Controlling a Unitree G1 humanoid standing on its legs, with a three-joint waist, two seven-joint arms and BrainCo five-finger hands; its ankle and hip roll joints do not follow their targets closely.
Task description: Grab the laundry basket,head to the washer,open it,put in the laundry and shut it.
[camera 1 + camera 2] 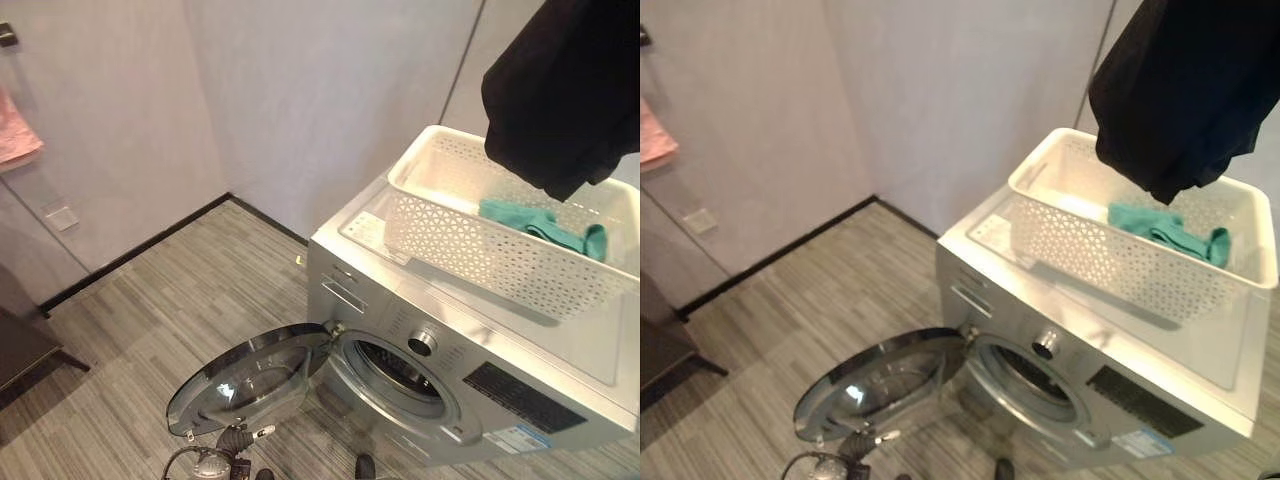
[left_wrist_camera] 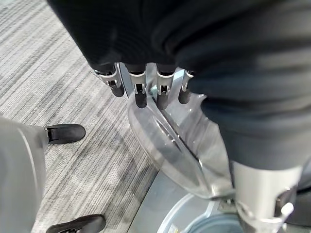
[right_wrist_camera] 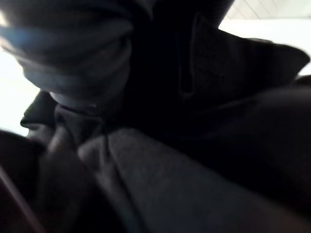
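One silver washer [image 1: 470,350] stood on the striped floor [image 1: 150,330], its single round glass door [image 1: 245,378] swung wide open. One white laundry basket [image 1: 470,235] sat on the washer's top toward its far edge, holding one teal cloth [image 1: 545,225] near its right end. One black garment [image 1: 560,90] hung above the basket. The left hand [image 2: 146,85] hung with fingers relaxed just beside the door; the right hand's fingers gripped the black garment.

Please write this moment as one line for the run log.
washer door: open | laundry basket: on washer top, teal cloth inside | black garment: lifted above basket | left hand: near door
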